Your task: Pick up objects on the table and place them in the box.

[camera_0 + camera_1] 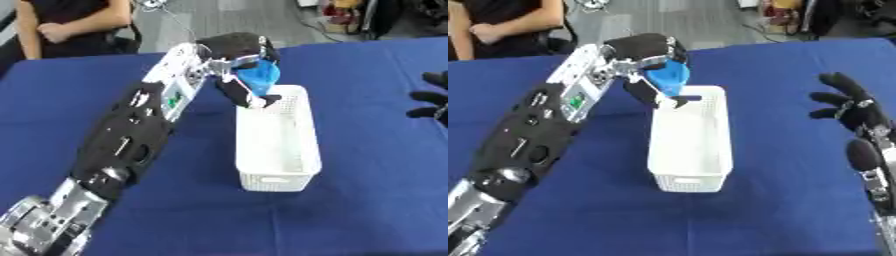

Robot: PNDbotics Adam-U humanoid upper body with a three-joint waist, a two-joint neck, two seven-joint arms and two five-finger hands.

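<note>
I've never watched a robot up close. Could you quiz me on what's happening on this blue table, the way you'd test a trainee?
1. True or false: the left robot hand holds a blue object over the far end of the white box.
2. What does the right robot hand hold?
A) a blue object
B) the white box
C) nothing
3. Fill in: the box stands on a ____ tablecloth.

Key: 1 true. 2 C; it hovers open at the table's right side. 3 blue.
</note>
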